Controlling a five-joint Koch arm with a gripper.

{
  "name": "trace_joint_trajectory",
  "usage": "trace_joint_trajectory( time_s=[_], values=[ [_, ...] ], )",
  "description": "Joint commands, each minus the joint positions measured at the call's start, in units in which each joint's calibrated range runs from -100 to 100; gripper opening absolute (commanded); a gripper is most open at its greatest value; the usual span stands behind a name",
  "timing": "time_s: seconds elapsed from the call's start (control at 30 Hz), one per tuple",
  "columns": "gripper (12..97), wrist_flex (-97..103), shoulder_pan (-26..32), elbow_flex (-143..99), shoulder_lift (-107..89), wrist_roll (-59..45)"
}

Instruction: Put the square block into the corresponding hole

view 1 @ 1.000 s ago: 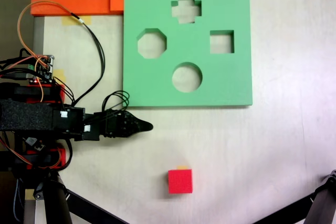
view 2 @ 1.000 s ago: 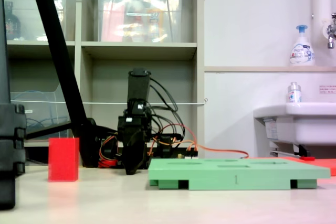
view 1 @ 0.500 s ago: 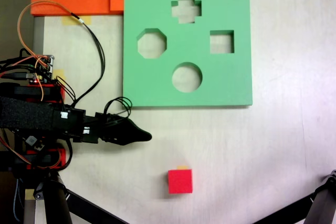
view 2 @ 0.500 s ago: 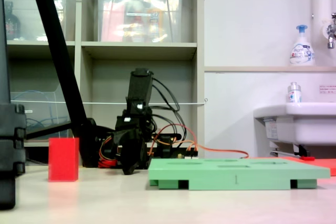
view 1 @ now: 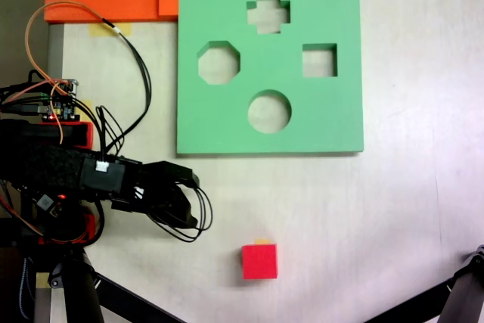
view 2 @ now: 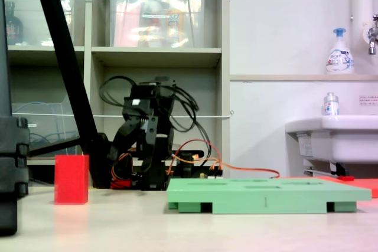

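The black gripper (view 1: pixel 189 213), its jaw state unclear among cables, hangs apart from the small red cube (view 1: pixel 259 261), which sits below and left of the green foam board's square cutout (view 1: pixel 320 61).

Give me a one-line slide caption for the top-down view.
Koch arm's gripper hovers left of the red block, below the green board and its empty square hole.

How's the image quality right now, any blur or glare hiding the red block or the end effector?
In the top-down fixed view the square block is sharp and evenly lit; the end effector is a dark, slightly blurred mass among cables, jaws indistinct. In the low fixed view the block glows softly onto the table; the end effector reads as shadowed silhouette.
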Motion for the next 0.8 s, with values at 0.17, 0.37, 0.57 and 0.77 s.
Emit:
trace_joint_trajectory(
  time_s=[0.17, 0.37, 0.57, 0.77],
  values=[
    [38.7, -28.88, 0.00, 32.17, 10.63, 1.76],
    [70.7, -35.82, -1.81, 49.52, 26.13, 0.20],
    [96.6, -36.49, -3.71, 57.00, 40.79, -0.15],
    [96.4, -36.11, -4.59, 62.78, 58.67, -2.30]
  ],
)
